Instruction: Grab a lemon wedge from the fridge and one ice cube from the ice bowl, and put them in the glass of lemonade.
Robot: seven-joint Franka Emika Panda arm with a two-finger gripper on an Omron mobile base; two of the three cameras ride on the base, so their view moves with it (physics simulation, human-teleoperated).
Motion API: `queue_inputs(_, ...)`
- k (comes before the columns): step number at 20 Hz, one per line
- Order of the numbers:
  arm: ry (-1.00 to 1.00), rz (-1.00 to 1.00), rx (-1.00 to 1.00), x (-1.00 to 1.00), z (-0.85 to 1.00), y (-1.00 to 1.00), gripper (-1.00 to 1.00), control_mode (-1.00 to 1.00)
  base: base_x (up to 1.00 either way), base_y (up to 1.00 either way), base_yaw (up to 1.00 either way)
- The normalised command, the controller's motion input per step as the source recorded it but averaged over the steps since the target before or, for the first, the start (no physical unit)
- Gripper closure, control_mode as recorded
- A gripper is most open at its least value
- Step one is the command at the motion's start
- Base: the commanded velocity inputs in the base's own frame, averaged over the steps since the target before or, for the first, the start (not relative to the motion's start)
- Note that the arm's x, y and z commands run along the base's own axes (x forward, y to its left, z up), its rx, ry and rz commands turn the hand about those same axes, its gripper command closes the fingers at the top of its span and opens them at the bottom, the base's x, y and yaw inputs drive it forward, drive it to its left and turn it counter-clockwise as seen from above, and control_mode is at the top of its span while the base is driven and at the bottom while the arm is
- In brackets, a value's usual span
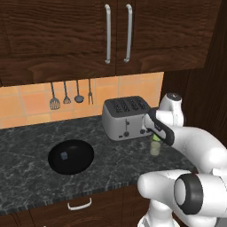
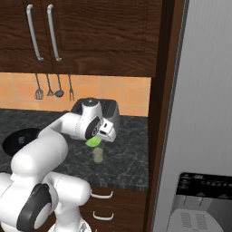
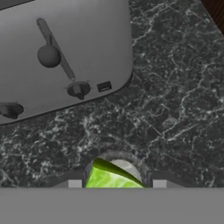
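The lemon wedge (image 3: pixel 111 177) is held between the half-closed fingers of the gripper (image 2: pixel 96 139), directly above the glass of lemonade (image 2: pixel 98 155) beside the toaster (image 1: pixel 126 116). Next, release is needed; the ice cube (image 1: pixel 64 155) lies in the ice bowl (image 1: pixel 82 160).

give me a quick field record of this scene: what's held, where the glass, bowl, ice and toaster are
held: wedge in the end effector, shut on it
wedge position: just above the glass, not yet in it
glass: on the counter, in front of the toaster
bowl: on the counter, left of the toaster
cube: in the bowl
fridge: right of the counter
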Motion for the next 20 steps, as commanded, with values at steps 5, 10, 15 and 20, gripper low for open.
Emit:
queue_inputs(5, 0.00, 0.00, 0.00, 0.16, 0.00, -0.06, 1.00, -1.00, 0.00, 0.00, 0.00)
queue_inputs(10, 0.00, 0.00, 0.00, 0.04, 0.00, 0.00, 1.00, -1.00, 0.00, 0.00, 0.00)
queue_inputs(15, 0.00, 0.00, 0.00, 0.00, 0.00, 0.00, -1.00, -1.00, 0.00, 0.00, 0.00)
queue_inputs(20, 0.00, 0.00, 0.00, 0.00, 0.00, 0.00, -1.00, -1.00, 0.00, 0.00, 0.00)
